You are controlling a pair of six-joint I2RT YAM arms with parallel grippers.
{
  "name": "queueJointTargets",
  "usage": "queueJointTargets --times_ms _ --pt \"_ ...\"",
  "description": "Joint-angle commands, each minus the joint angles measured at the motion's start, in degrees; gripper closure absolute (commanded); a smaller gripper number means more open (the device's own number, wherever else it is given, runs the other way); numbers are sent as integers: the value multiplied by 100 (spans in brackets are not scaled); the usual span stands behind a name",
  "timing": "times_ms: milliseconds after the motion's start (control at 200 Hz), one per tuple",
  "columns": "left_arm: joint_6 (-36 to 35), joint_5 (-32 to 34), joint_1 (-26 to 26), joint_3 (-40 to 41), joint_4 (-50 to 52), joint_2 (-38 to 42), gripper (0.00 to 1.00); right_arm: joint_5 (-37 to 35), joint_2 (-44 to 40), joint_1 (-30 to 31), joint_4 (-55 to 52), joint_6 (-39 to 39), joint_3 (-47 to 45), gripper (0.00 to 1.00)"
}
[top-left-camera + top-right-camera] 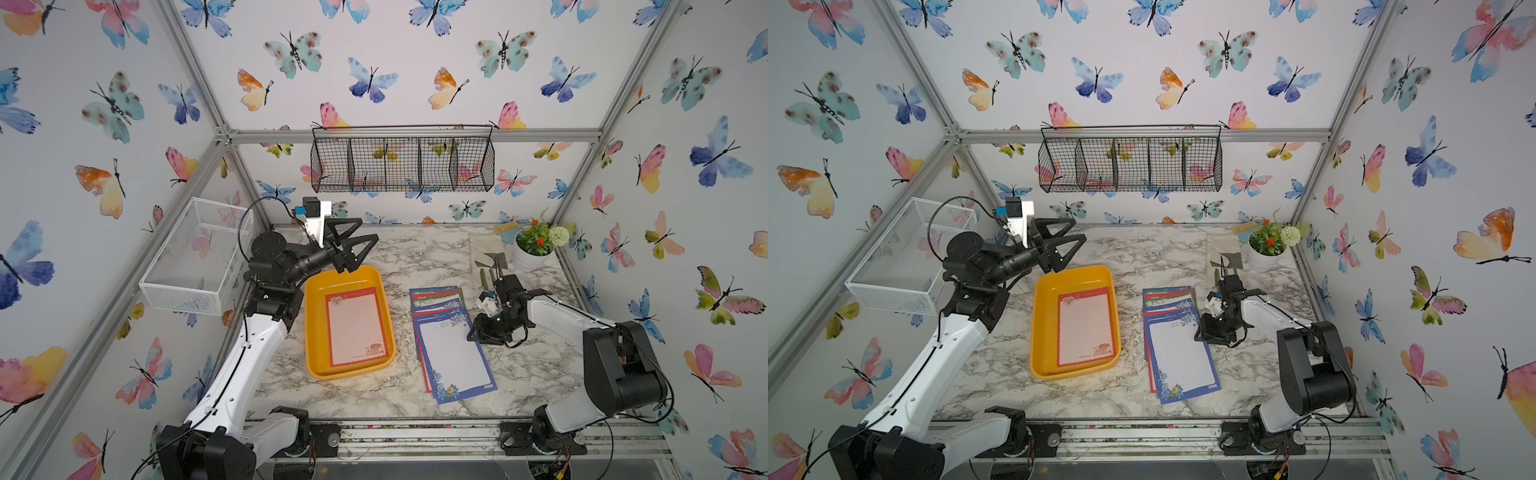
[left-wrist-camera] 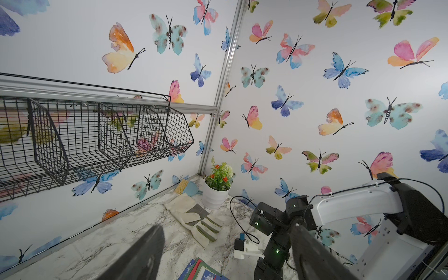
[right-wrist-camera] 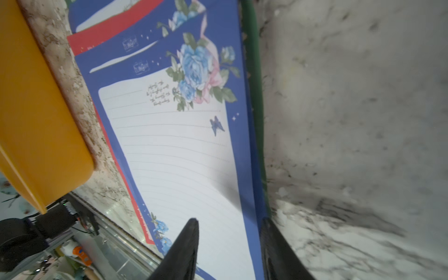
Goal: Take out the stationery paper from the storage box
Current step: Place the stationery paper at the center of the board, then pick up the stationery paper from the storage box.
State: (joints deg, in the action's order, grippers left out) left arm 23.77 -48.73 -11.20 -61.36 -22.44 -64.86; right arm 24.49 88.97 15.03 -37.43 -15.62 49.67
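Note:
The yellow-orange storage box (image 1: 316, 332) (image 1: 1040, 332) sits left of centre on the marble table. One red-bordered sheet of stationery paper (image 1: 355, 328) (image 1: 1086, 328) lies flat inside it. To its right, a fanned pile of sheets (image 1: 453, 357) (image 1: 1179, 357) rests on the table, a blue-bordered one (image 3: 174, 150) on top. My right gripper (image 1: 473, 332) (image 3: 229, 220) is low at that pile's right edge. Its fingers stand apart astride the top sheet's border and hold nothing. My left gripper (image 1: 369, 230) (image 2: 228, 226) hangs open and empty above the box's far left corner.
A white mesh basket (image 1: 199, 257) hangs at the left wall, and a black wire basket (image 1: 403, 160) on the back wall. A potted plant (image 1: 532, 249), work gloves (image 1: 488, 257) and a small brush (image 1: 507, 228) fill the far right corner.

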Motion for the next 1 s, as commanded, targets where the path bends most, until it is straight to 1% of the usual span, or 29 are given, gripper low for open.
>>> queueJointTargets --times_ms 0,110,290,380,611,796,811,936,996 --pt "-159 185 4 -189 122 123 16 -786 -206 -21 -362 -63 186 49" --pt "-271 318 -1 -255 340 98 16 -1055 -324 -26 -447 -112 345 45" --pt "-420 522 -22 -263 636 82 16 -1248 -499 -15 -555 -165 673 44" --pt "-485 837 -23 -166 798 171 16 -1319 -613 -17 -555 -211 838 44" --pt "-820 1575 -27 -320 2170 321 18 -1316 -784 -7 -485 -326 1370 44" --pt "-1086 2045 -22 -204 3164 616 18 -1288 -870 43 -432 -414 1721 44" --pt "-1111 2250 -22 -193 3232 637 18 -1289 -879 52 -424 -430 1748 44" --pt "-1199 2664 -22 -144 3939 744 18 -1312 -924 249 -324 -541 1997 44" --pt "-1217 2824 -22 -97 4244 777 19 -1336 -947 449 -225 -597 2139 44"
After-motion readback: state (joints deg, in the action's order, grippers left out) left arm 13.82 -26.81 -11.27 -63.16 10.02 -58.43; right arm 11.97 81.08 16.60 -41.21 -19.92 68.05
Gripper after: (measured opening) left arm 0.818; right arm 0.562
